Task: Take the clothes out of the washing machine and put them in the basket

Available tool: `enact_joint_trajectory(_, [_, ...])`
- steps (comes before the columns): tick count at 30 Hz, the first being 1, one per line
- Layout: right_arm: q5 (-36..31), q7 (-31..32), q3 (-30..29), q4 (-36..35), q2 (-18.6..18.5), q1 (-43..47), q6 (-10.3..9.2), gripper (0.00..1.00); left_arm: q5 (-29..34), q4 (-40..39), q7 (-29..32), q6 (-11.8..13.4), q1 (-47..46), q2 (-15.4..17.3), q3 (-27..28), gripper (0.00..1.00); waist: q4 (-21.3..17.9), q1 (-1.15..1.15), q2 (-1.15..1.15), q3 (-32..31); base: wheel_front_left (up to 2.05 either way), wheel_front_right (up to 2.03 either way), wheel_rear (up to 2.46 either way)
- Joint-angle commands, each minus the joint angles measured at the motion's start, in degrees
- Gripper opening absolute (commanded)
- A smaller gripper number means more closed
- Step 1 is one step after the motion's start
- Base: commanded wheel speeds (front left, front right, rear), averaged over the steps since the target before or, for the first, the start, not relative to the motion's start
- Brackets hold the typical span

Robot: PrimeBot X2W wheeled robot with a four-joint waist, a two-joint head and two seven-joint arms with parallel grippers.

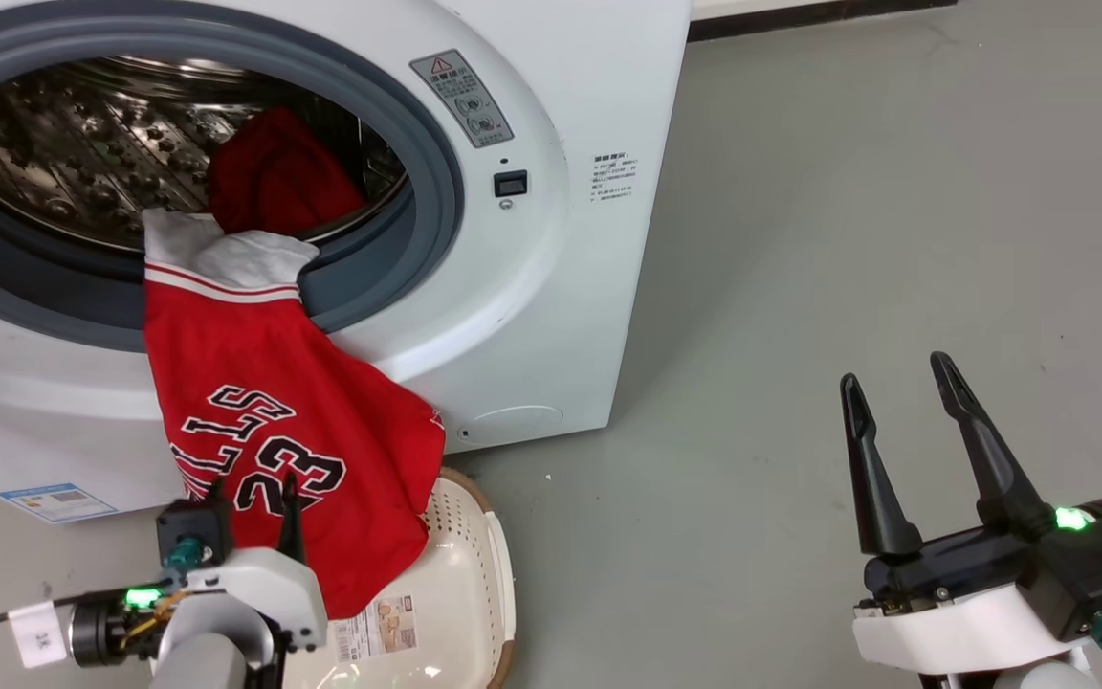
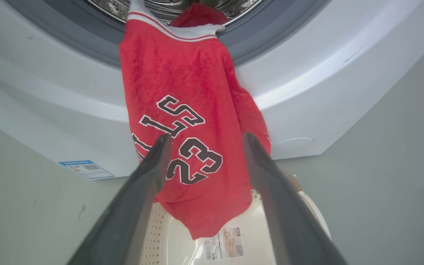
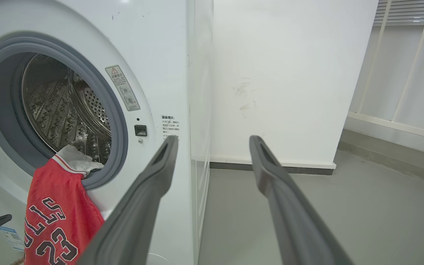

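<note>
The jersey (image 1: pixel 283 450) hangs out of the washing machine (image 1: pixel 532 287). Its long axis runs from 12 down to 6 o'clock, with the white striped end draped over the grey gasket (image 1: pixel 436 191) and the red hem dropping toward the basket (image 1: pixel 474 584) on the floor (image 1: pixel 800 239).

In the left wrist view, the left fingers (image 2: pixel 149 176) point straight at the jersey. They are spread wide, one on each side of the number, and have closed on nothing. We cannot tell whether they touch the cloth. The jersey lies dead ahead at 12 o'clock, so we judge this arm the nearer one, and closing on the fabric looks like the coming move.

The right fingers (image 1: pixel 871 478) are also wide apart and empty. They hover over bare floor at about 4 o'clock from the porthole, well apart from the clothes.

A plain red garment (image 1: pixel 278 182) sits in the drum (image 1: pixel 63 144), at 12 o'clock from the jersey's white end.

The basket lies at 6 o'clock below the porthole, just beside the machine's front. Its paper label shows on the bottom, and only the jersey's hem hangs over its mouth. We judge nothing is fully in it yet.
</note>
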Motion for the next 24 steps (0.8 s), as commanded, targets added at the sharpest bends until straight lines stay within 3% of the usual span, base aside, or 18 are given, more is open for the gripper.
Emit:
enact_joint_trajectory(1, [0.17, -0.14, 0.16, -0.32, 0.01, -0.48, -0.04, 1.00, 0.41, 0.54, -0.14, -0.28, -1.37, 0.07, 0.49, 1.00, -0.20, 0.01, 0.00, 0.61, 0.00, 0.00, 0.00])
enact_joint_trajectory(24, [2.41, -0.14, 1.14, -2.39, 0.01, -7.81, -0.04, 1.00, 1.81, 16.85, -0.15, -1.71, -23.51, 6.07, 4.72, 1.00, -4.97, 0.01, 0.00, 14.65, 0.00, 0.00, 0.00])
